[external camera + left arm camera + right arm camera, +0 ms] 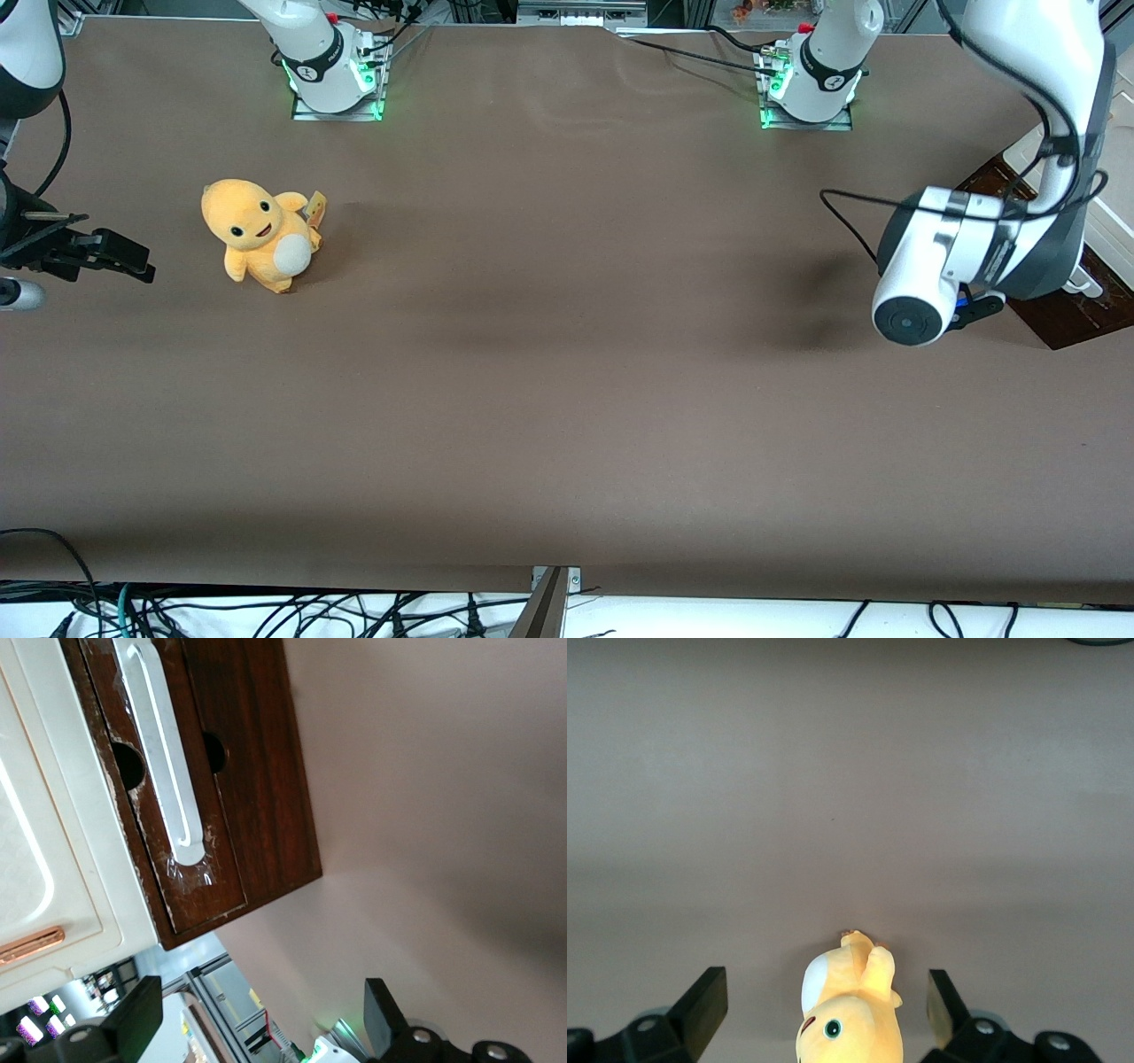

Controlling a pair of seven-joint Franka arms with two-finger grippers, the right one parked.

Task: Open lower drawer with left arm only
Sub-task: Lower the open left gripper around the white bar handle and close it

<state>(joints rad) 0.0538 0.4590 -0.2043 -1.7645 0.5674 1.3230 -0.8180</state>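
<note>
While the left arm (992, 239) hangs at the working arm's end of the desk (567, 399), its hand (266, 1028) sits apart from the cabinet w/ fingers (137, 1014) spread wide and nothing between them. Lower drawer (221, 771) is seen in the wrist view: dark brown wood front, white bar handle (164, 753) running along it, front looks flush w/ the frame, so I judge it not yet opened. Cream panel (53, 815) w/ a copper-coloured pull sits next to it; not the target. Step in hand, as I read it: approach and grasp the handle. To do well: line the fingers across the bar, one each side, go in near the mid-span rather than the rounded end, close firmly, then pull straight out along the drawer's travel, no sideways load or it may bind. Risk: fingertips catching the wood front, or a slip off the smooth bar. Other items: yellow plush toy (259, 232) toward the parked arm's end, well apart, no obstruction. Nothing seen between hand and handle.
</note>
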